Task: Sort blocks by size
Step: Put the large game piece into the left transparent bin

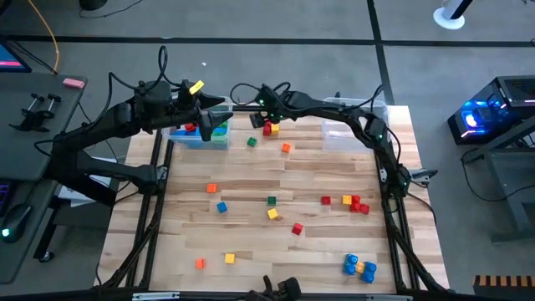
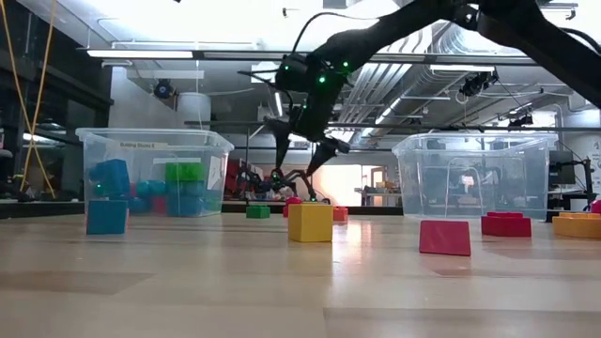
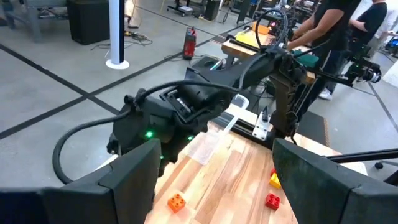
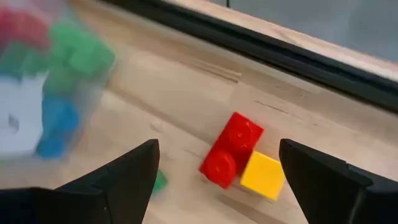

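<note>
Many blocks lie scattered on the wooden table (image 1: 251, 176). A red oblong block (image 4: 231, 149) and a yellow cube (image 4: 263, 175) lie side by side at the far middle (image 1: 270, 128). My right gripper (image 1: 266, 115) hovers open above them, fingers pointing down (image 2: 294, 169), one on either side (image 4: 217, 146), touching nothing. My left gripper (image 1: 209, 107) is open and empty (image 3: 214, 162) above the far side of the left clear bin (image 1: 201, 135). That bin holds blue, green and red blocks (image 2: 155, 183).
A second clear bin (image 1: 347, 134) stands at the far right (image 2: 474, 174). Loose blocks lie mid-table, such as a green one (image 1: 272, 200) and a red one (image 1: 297, 228). A blue cluster (image 1: 359, 267) lies near the front right. People stand beyond the table (image 3: 336, 37).
</note>
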Controlling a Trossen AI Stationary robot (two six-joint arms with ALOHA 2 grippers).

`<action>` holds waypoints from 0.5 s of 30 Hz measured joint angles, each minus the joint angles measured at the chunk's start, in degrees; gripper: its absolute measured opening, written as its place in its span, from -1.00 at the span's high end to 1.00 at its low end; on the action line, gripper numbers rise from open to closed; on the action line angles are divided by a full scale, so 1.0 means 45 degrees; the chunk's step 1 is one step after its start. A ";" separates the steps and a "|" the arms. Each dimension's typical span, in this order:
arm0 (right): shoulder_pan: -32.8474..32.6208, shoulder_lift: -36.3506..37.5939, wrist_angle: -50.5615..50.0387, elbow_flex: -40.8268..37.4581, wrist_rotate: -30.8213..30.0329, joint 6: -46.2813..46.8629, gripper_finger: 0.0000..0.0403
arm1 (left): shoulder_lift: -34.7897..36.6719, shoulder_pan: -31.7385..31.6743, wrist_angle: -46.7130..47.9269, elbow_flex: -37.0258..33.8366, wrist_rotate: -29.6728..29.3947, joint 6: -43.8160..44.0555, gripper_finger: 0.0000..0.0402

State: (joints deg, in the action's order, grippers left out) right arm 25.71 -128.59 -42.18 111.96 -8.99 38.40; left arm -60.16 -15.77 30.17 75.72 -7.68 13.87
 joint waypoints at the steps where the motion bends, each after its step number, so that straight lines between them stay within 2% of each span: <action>1: 0.0019 -0.0216 -0.0028 0.0082 -0.0042 0.0389 -0.62 | 0.0000 0.0000 0.0002 0.0000 0.0008 0.0002 -0.47; 11: 0.0107 -0.1656 0.0109 0.0479 -0.1246 0.2151 -0.62 | 0.0000 0.0005 0.0015 -0.0005 0.0620 0.0107 -0.47; 15: 0.0102 -0.1824 0.0391 0.0470 -0.1259 0.2463 -0.62 | 0.0000 0.0005 0.0079 -0.0005 0.0665 0.0103 -0.47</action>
State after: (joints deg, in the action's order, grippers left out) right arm 26.17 -136.79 -40.42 114.08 -14.66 49.49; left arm -60.16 -15.75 30.53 75.70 -4.69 14.33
